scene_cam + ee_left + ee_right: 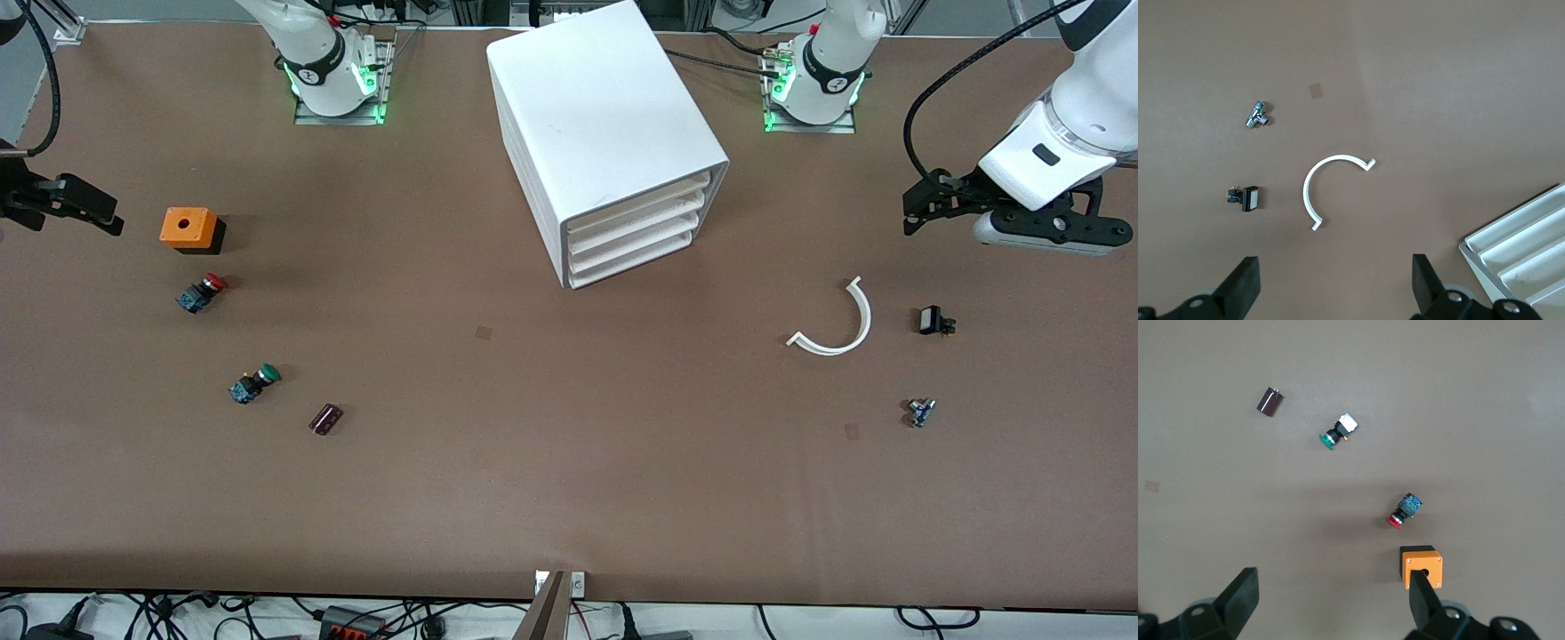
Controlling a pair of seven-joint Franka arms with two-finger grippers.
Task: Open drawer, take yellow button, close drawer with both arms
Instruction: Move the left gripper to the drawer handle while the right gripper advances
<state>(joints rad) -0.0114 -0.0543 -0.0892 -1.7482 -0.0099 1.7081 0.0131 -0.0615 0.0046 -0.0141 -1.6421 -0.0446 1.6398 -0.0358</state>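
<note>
Relation: While all four drawers sit shut in the cabinet (605, 142), its drawer fronts face the front camera and slant toward the left arm's end of the counter (551, 462), so the left tool is judged the better placed to pull.
Drawer: The top drawer (642, 203), long axis running across the cabinet front, is closed; its contents are hidden.
Left tool: The left tool (925, 203) hangs over the counter near the left arm's end, jaws wide apart and empty, above a white curved strip (840, 324).
Right tool: The right tool (67, 203) waits at the right arm's end, jaws wide and empty, near an orange box (188, 228).
Button: No orange-yellow button shows; presumably it is in the drawer.
Others: The red button (201, 292) and green button (254, 383) lie on the counter.
</note>
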